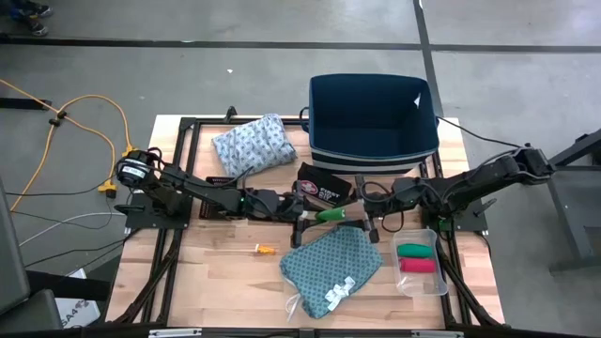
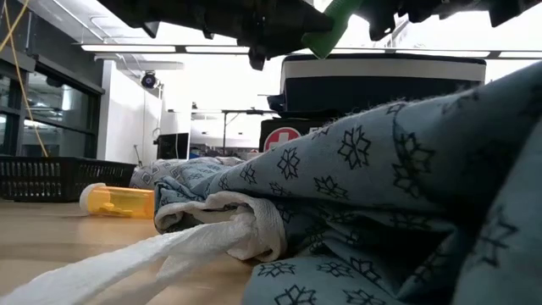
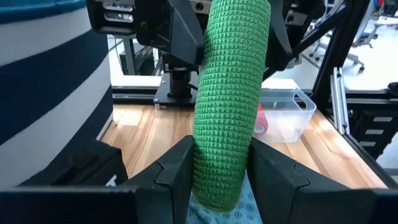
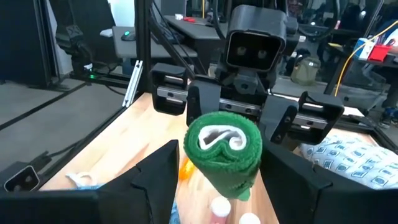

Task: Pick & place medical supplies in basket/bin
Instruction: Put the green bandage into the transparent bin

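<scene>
Over the middle of the desk the two arms meet at a green roll, which hangs in the air above the teal cloth. The left end effector grips the roll between both fingers, which press its sides in the left wrist view; the roll's upper end is cut off by the frame there. The right end effector stands around the other end of the same roll, but whether its fingers actually press it or merely flank it cannot be told. From above, the dark arms hide only the ends of the roll. The low view is largely blocked by the teal cloth and its white ties, leaving only a green sliver at the top edge. The pale blue-grey cloth lies beside the dark blue basket. A clear bin holds another green roll and a red roll. The orange pill bottle lies near the teal cloth, and a dark pouch is half hidden beneath the arms.
</scene>
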Controlling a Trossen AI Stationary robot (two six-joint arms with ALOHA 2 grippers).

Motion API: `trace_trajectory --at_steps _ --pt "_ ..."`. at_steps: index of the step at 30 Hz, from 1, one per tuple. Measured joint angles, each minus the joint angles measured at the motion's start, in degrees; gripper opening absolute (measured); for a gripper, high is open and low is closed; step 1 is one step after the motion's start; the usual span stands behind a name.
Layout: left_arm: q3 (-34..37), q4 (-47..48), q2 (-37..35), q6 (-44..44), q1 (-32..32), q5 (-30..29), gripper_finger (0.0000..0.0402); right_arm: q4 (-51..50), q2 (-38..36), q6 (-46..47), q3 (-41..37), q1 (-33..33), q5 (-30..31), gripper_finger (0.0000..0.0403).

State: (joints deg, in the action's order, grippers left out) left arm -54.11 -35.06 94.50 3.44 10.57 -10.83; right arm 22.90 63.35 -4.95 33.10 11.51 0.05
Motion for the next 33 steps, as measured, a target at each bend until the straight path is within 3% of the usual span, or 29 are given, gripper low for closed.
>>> trace_trajectory --at_steps 17,33 --pt "0.0 -0.8 0.0 0.0 0.0 0.1 0.0131 2.3 0.0 0.1 0.0 0.0 0.0 0.02" --pt "0.0 -0.8 0.0 0.0 0.0 0.1 0.0131 2.2 0.0 -1.3 0.0 0.0 0.0 0.0125"
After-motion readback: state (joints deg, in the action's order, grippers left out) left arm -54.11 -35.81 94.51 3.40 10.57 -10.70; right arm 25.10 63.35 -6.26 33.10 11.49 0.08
